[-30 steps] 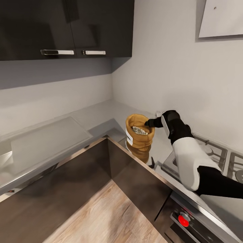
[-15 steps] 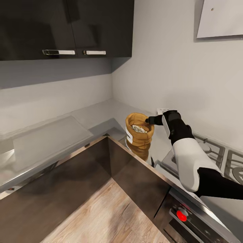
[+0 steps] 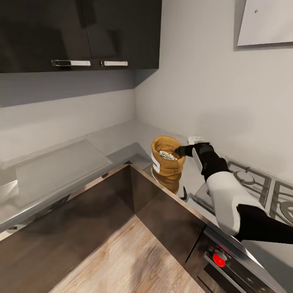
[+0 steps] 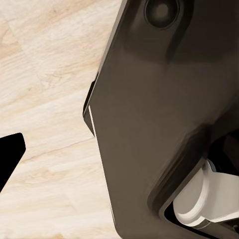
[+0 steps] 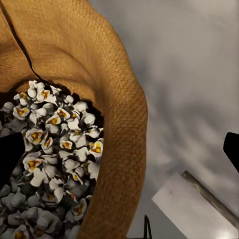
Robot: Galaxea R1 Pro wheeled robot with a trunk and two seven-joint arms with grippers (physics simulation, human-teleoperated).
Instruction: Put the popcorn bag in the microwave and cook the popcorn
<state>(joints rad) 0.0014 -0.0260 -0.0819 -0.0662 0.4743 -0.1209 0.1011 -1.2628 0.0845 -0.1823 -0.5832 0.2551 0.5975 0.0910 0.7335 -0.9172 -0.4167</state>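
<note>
One popcorn bag (image 3: 167,160) sits near the countertop (image 3: 122,140) inner corner, white label unreadable; right gripper (image 3: 180,151) straddles its rim, can't tell if clamped.

One popcorn bag (image 3: 167,158), two cabinet handles (image 3: 71,63), one red knob (image 3: 219,260).

You saw the grey countertop (image 3: 122,140) wrap the corner, carrying the popcorn bag (image 3: 167,159) upright near its edge, just beside the gas hob (image 3: 248,183)
</note>
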